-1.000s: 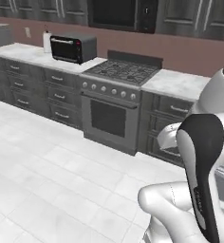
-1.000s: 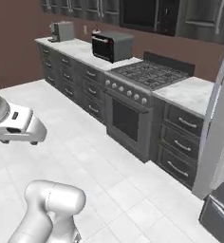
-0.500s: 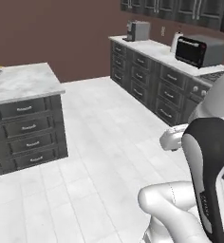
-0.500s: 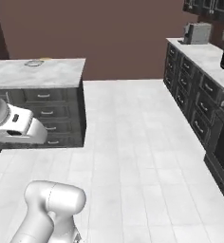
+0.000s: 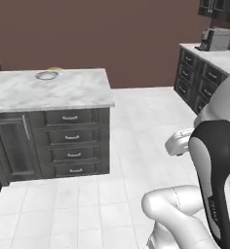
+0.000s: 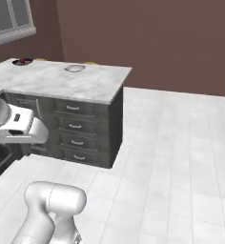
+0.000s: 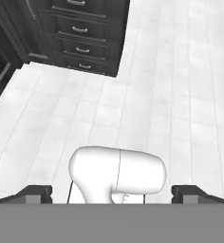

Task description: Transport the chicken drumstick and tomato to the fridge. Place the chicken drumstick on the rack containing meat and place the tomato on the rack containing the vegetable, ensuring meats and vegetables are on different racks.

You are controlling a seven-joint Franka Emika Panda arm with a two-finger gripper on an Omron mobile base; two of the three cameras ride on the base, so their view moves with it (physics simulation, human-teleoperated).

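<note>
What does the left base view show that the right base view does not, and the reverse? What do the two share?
Left base view: a coffee machine on the far counter at the right. Right base view: a window at the upper left, and a small red thing on the island's far corner. Both: the marble-topped island with dark drawers, a small round bowl on it, the white tiled floor and the brown wall.
</note>
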